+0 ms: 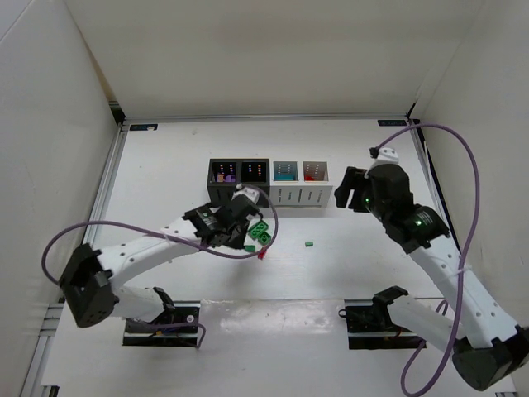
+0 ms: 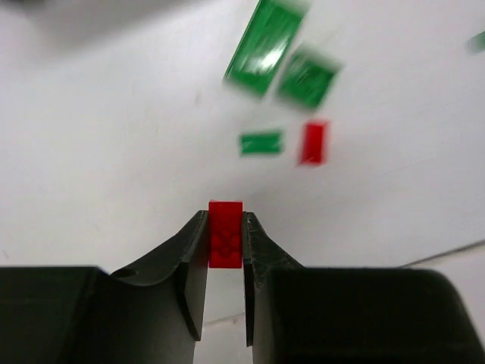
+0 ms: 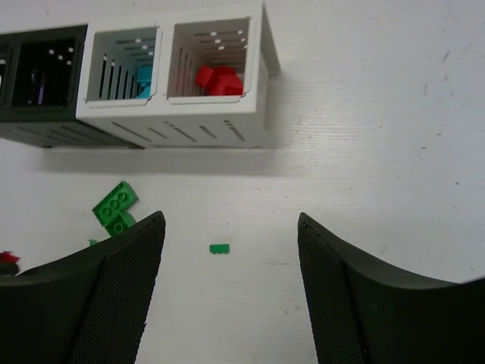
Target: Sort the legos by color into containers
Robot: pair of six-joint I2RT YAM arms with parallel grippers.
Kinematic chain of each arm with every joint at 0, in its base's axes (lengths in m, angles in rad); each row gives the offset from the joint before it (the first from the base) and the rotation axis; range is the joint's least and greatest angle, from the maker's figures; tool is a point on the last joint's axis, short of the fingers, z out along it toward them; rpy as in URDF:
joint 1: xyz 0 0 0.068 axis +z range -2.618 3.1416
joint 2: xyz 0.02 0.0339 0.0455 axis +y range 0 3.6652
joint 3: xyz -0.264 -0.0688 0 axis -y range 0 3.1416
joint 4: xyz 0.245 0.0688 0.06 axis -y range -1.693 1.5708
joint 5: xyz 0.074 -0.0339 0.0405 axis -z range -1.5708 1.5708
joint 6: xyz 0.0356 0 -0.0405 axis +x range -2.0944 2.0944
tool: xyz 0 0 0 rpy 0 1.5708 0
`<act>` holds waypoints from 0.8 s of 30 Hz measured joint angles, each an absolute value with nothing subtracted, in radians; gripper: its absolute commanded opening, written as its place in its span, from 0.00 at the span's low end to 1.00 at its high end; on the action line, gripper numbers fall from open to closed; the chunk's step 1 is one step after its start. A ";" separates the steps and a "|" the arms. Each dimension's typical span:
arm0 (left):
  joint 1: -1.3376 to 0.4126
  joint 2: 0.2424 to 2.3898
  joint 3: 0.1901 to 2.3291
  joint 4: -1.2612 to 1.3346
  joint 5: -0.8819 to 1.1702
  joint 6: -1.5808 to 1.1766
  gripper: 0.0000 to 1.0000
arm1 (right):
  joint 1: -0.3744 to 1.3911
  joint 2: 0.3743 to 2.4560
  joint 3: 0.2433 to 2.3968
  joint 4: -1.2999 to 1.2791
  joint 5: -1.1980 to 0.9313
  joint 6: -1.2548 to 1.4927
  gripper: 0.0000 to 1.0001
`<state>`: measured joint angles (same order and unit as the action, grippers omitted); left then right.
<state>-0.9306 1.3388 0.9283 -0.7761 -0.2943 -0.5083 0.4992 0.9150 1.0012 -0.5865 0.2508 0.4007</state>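
Grip on a red lego [image 2: 226, 235]: left tool [image 2: 226, 246] pressed together on its two sides, brick upright between the fingertips, top end poking past them. Contact between held brick and desk [image 2: 98, 152]: none. Beyond it on the white surface, blurred: two larger green legos [image 2: 284, 61] side by side, a small green piece [image 2: 261, 142], and a second red lego [image 2: 313, 142] just beside that. Seen from above, this tool low, just in front of the black half of the containers [image 1: 289, 197], green pair just beside it.

Wide spread on the right tool [image 3: 229, 227], nothing between its fingers, near the right end of the bin row. Below the gap, a lone tiny green lego [image 3: 220, 249] on the desk, well apart from the other loose bricks.

Bins joined in a row, two black on the left, two white on the right, slotted fronts. In the rightmost white bin, red pieces [image 3: 220, 80]; in the white one next to it, a teal piece [image 3: 144, 76]. Purple glints in the black ones, contents otherwise too dark to tell.
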 measured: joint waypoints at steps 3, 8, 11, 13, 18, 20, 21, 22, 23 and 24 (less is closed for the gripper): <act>-0.931 1.281 1.080 -0.757 -0.299 -0.413 0.23 | 0.453 0.849 0.983 -0.597 0.252 0.410 0.73; -0.930 1.427 1.405 -0.699 -0.287 -0.253 0.23 | 0.361 0.754 0.965 -0.636 0.234 0.411 0.73; -0.918 1.592 1.602 -0.662 -0.242 -0.176 0.23 | 0.297 0.719 0.963 -0.647 0.209 0.410 0.73; -0.909 1.716 1.738 -0.654 -0.207 -0.136 0.23 | 0.256 0.703 0.955 -0.650 0.187 0.408 0.73; -0.880 1.998 2.040 -0.681 -0.143 -0.067 0.23 | 0.153 0.693 0.942 -0.656 0.108 0.393 0.73; -0.873 2.080 2.131 -0.707 -0.126 -0.049 0.23 | 0.116 0.693 0.932 -0.656 0.077 0.385 0.73; -0.870 2.122 2.183 -0.721 -0.120 -0.042 0.23 | 0.100 0.694 0.926 -0.656 0.059 0.382 0.73; -0.866 2.160 2.231 -0.733 -0.114 -0.038 0.23 | 0.084 0.694 0.921 -0.656 0.042 0.381 0.73; -0.863 2.190 2.270 -0.743 -0.107 -0.036 0.23 | 0.068 0.695 0.916 -0.657 0.022 0.379 0.73; -0.860 2.215 2.301 -0.747 -0.100 -0.034 0.24 | 0.054 0.696 0.912 -0.657 0.004 0.377 0.73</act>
<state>-0.8604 2.2154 2.3009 -0.7471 -0.1001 -0.0341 0.0540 0.6964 0.9115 -0.6567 0.0040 0.3767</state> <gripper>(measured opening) 0.308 0.733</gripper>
